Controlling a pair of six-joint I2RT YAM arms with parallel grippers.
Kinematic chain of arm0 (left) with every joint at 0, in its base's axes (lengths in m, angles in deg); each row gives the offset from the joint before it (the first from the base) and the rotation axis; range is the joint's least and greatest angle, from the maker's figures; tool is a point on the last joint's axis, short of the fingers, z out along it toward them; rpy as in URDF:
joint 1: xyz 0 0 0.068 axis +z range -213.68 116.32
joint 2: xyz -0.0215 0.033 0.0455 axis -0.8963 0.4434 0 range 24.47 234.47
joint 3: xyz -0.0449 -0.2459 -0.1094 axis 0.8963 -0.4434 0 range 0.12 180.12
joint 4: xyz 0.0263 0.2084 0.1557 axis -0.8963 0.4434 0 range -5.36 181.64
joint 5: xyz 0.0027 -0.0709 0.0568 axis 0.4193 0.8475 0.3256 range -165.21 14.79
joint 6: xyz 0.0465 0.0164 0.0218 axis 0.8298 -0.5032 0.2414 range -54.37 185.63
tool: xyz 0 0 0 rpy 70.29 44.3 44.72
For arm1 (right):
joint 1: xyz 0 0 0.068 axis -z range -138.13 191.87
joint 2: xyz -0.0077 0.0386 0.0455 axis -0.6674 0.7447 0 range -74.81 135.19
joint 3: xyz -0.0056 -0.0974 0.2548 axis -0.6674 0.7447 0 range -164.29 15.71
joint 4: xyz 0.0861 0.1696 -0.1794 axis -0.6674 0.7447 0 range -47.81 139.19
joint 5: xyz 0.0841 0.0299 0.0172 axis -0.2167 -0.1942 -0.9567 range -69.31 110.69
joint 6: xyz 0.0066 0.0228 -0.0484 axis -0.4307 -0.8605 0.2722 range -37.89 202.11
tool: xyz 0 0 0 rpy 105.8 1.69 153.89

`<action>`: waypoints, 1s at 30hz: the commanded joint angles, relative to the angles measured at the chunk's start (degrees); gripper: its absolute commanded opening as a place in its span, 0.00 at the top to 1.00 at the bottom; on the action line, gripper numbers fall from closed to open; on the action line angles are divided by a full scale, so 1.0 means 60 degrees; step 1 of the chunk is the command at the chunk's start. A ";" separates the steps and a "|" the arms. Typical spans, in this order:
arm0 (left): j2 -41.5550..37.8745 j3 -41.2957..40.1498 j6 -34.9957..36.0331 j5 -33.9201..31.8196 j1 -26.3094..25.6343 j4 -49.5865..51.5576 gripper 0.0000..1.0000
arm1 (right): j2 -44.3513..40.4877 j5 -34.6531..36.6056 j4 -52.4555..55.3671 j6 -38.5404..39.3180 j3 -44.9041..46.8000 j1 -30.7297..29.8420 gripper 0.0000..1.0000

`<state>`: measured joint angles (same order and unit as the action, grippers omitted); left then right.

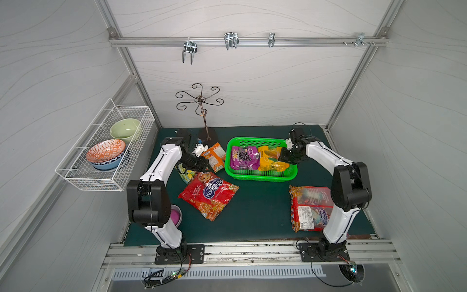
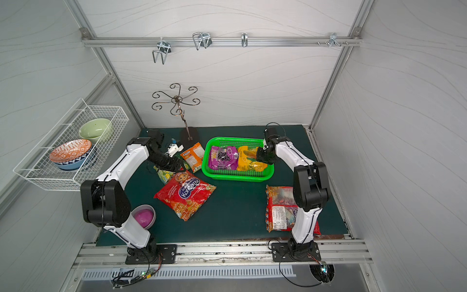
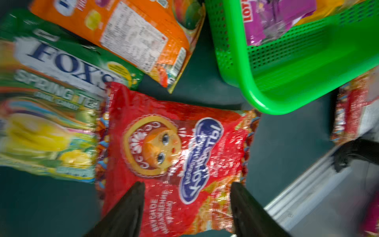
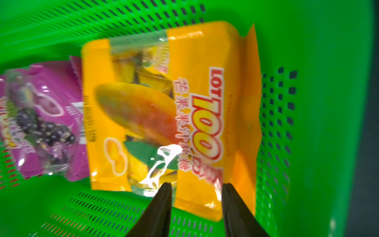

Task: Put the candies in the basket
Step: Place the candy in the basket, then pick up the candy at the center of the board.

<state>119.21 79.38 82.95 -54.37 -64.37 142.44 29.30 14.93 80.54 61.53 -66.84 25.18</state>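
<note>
The green basket [image 1: 262,177] [image 2: 240,177] holds the purple grape bag [image 1: 245,156] [image 4: 45,123] and the yellow mango bag [image 1: 270,159] [image 4: 164,102]. My right gripper [image 1: 283,156] [image 4: 195,184] hovers open over the mango bag's end, inside the basket. Left of the basket lie the small orange bag [image 1: 214,156] [image 3: 133,30], the green-yellow bag [image 1: 185,174] [image 3: 51,102] and a large red bag [image 1: 209,194] [image 3: 174,143]. My left gripper [image 1: 202,164] [image 3: 187,184] is wide open above this red bag's far end. Another red bag [image 1: 310,209] lies partly under the right arm.
A white wire basket [image 1: 106,149] with bowls hangs on the left wall. A cup with a purple ball [image 1: 175,215] stands by the left arm's base. A metal hook stand [image 1: 207,134] rises behind the orange bag. The aluminium rail [image 1: 252,249] bounds the mat's front.
</note>
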 commanded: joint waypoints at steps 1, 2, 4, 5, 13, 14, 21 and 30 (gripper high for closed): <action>-0.0478 -0.0369 -0.0522 -0.2193 0.0086 -0.1430 0.00 | -0.1538 0.0584 0.0465 0.0431 -0.0246 -0.0191 0.56; -0.0486 -0.0342 -0.0557 -0.2426 0.0099 -0.1560 0.00 | -0.1920 0.0727 0.0463 0.0454 -0.0135 -0.0282 0.55; -0.0400 -0.0232 -0.0587 -0.2699 0.0086 -0.1648 0.00 | -0.2794 0.0864 0.0276 0.0617 0.0127 -0.0572 0.54; -0.0325 -0.0168 -0.0587 -0.2736 0.0088 -0.1639 0.00 | -0.3234 0.0830 0.0146 0.0775 0.0255 -0.0762 0.53; 0.1232 0.0555 -0.0548 -0.2736 0.0100 -0.1037 0.04 | -0.5110 0.1284 -0.0281 0.2114 0.1034 -0.2929 0.51; 0.1326 0.0560 -0.0498 -0.2709 0.0098 -0.1078 0.07 | -0.5190 0.1381 -0.0317 0.2121 0.1086 -0.3104 0.51; 0.1997 0.1094 0.0116 -0.1751 0.0085 -0.1238 0.57 | -0.4918 0.1479 -0.0474 0.2164 0.1078 -0.3758 0.51; 0.3026 0.1804 -0.0096 -0.2823 0.0100 -0.1922 0.49 | -0.4888 0.1886 -0.0293 0.2267 0.0971 -0.4012 0.52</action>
<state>135.85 87.29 82.49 -68.71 -63.93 133.22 0.45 24.53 78.31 74.49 -60.04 1.68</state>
